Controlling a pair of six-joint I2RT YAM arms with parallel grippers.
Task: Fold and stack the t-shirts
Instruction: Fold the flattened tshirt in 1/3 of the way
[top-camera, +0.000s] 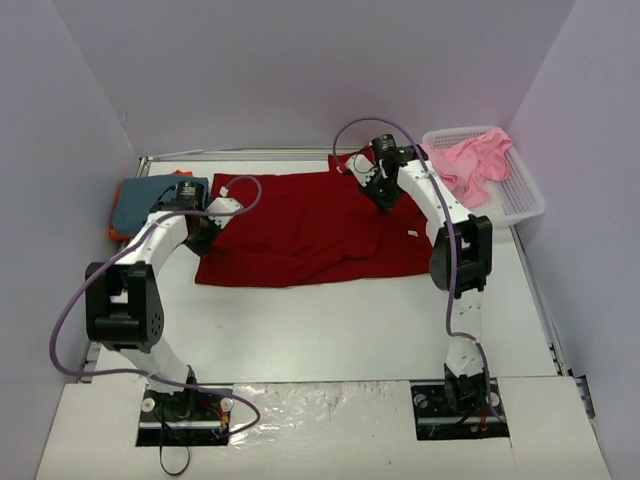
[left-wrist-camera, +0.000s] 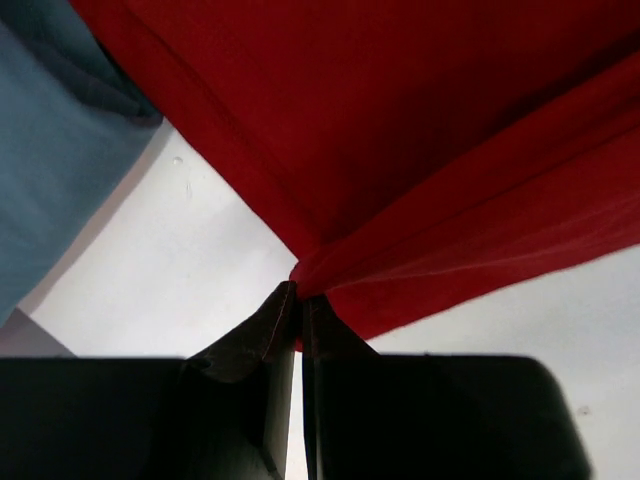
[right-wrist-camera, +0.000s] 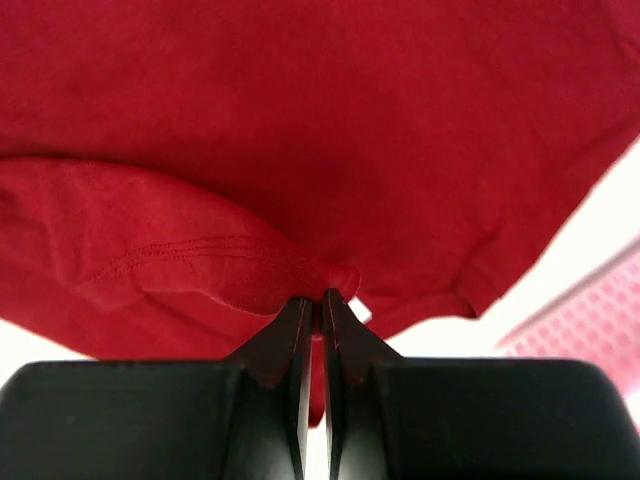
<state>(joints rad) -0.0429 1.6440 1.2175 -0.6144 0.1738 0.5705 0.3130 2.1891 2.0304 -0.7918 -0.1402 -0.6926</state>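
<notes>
The dark red t-shirt (top-camera: 310, 228) lies spread across the middle of the table. My left gripper (top-camera: 205, 232) is shut on its left edge; the left wrist view shows the cloth (left-wrist-camera: 420, 150) pinched at the fingertips (left-wrist-camera: 285, 305). My right gripper (top-camera: 385, 195) is shut on its far right part, with a bunched fold (right-wrist-camera: 200, 250) caught between the jaws. A folded teal-blue t-shirt (top-camera: 150, 198) lies at the far left, on top of an orange one (top-camera: 117, 235) whose edge peeks out. The light pink t-shirt (top-camera: 470, 165) lies crumpled in the basket.
The white lattice basket (top-camera: 520, 195) stands at the back right. The table's white surface (top-camera: 330, 320) stretches in front of the red shirt. Grey walls close in the back and both sides.
</notes>
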